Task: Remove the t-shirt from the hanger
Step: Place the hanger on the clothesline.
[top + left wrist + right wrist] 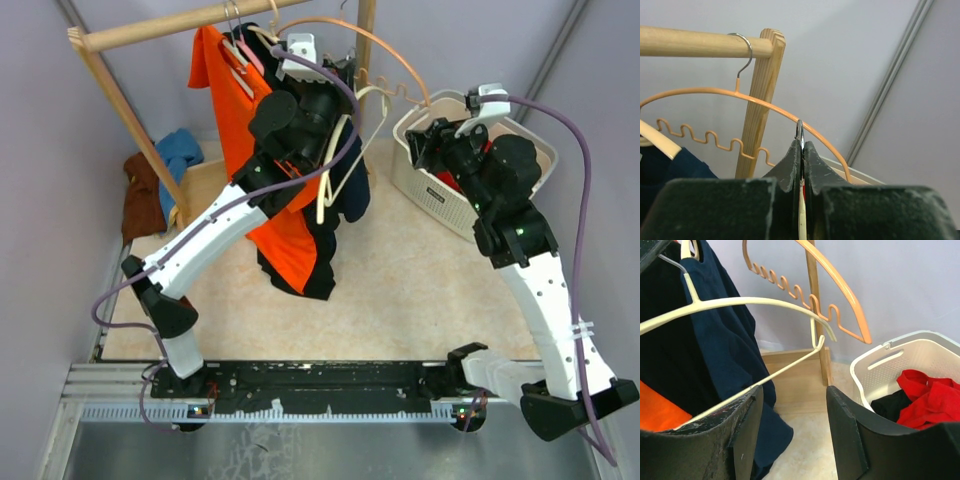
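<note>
Overhead, a navy t-shirt [352,195] droops beside an orange shirt [225,110] under a wooden rack [150,30], close against a cream hanger [335,165]. The right gripper [428,140] hovers at the rim of a white perforated basket [420,185].

Left wrist: the left gripper [801,150] is clamped tight on the thin steel hook [799,131] of the hanger. An orange wire hanger [740,95] with a wavy bar hangs on the rail [690,42] behind.

Right wrist: the jaws stand about half apart, holding nothing. The hanger's near arm is bare, smooth and stiff, while the navy knit hangs behind it on another hanger. Red cloth [930,395] and black cloth [892,405] lie in the basket.

The t-shirt looks light, soft and limp. It should slide off smooth plastic but may snag at the collar, so a pinch on the shoulder seam or hem seems the best hold.
</note>
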Controlling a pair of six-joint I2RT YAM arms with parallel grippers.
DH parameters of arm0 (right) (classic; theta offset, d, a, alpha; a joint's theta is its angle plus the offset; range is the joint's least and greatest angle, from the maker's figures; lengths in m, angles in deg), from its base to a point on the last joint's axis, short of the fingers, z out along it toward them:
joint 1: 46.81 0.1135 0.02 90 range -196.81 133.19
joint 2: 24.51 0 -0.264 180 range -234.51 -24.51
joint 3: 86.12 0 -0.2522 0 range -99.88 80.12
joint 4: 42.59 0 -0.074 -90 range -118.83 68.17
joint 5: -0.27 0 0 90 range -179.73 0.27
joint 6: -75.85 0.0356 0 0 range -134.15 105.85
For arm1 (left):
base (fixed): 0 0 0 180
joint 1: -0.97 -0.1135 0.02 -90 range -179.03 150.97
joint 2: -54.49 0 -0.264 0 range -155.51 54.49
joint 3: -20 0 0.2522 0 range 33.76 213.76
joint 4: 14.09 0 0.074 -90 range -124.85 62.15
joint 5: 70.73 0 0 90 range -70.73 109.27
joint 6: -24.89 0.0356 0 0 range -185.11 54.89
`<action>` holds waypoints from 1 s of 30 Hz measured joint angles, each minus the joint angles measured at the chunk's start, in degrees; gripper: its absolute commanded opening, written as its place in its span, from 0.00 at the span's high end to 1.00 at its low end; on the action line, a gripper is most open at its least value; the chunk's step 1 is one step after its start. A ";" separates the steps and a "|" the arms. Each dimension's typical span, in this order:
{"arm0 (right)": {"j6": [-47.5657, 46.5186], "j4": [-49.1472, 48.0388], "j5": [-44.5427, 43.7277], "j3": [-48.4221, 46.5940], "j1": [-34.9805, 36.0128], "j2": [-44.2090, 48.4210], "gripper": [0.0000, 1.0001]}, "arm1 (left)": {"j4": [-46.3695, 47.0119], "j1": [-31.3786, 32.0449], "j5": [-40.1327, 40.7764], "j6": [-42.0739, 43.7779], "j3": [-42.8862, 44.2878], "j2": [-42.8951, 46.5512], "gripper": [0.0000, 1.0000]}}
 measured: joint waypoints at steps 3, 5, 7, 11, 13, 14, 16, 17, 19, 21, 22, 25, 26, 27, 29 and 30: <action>0.00 0.00 0.17 1.07 0.00 0.15 0.46 | 3.41 2.71 4.17 2.64 -2.73 0.46 1.00; 0.00 0.17 0.22 1.88 0.00 0.22 0.45 | 5.44 4.42 6.91 4.61 -4.44 0.59 1.00; -0.02 0.42 0.24 2.62 0.00 0.44 0.45 | 7.50 6.23 10.12 7.02 -6.14 0.59 1.00; 0.00 0.57 0.39 3.85 0.00 1.70 0.45 | 11.06 8.87 16.26 10.82 -8.83 0.59 1.00; 0.00 0.48 0.52 4.31 0.00 2.71 0.45 | 12.37 9.73 18.60 12.22 -9.42 0.59 1.00; 0.02 0.81 0.63 4.33 0.00 3.32 0.45 | 13.42 10.23 20.04 13.25 -9.66 0.59 1.00; 0.02 0.74 0.83 4.59 0.00 4.50 0.45 | 15.19 10.80 22.32 14.95 -9.68 0.59 1.00; 0.02 0.90 0.92 4.70 0.00 5.16 0.45 | 16.37 11.06 23.50 15.89 -9.68 0.59 1.00; 0.04 0.87 1.33 5.03 0.00 6.56 0.45 | 18.25 11.37 25.66 17.59 -9.57 0.59 1.00; 0.11 1.55 1.95 5.09 0.00 8.04 0.45 | 19.06 11.52 27.74 19.32 -8.66 0.15 1.00; 0.17 1.75 2.38 5.09 0.00 8.72 0.45 | 19.63 11.61 28.85 20.37 -7.72 -0.37 1.00; 0.24 2.12 4.02 5.09 0.00 10.47 0.46 | 21.38 11.65 31.23 23.87 -5.53 -1.99 1.00; 0.28 2.12 4.87 5.09 0.00 10.99 0.47 | 21.84 11.72 31.76 24.94 -4.79 -2.69 1.00; 0.33 2.12 5.79 5.09 0.00 11.50 0.47 | 22.27 11.78 32.26 26.03 -3.74 -3.63 1.00; 0.70 2.12 7.58 5.11 0.00 12.24 0.47 | 22.60 11.87 32.81 28.00 -1.31 -5.64 1.00; 0.81 2.12 8.37 5.29 0.00 12.59 0.47 | 22.62 11.93 32.98 29.07 0.15 -6.86 1.00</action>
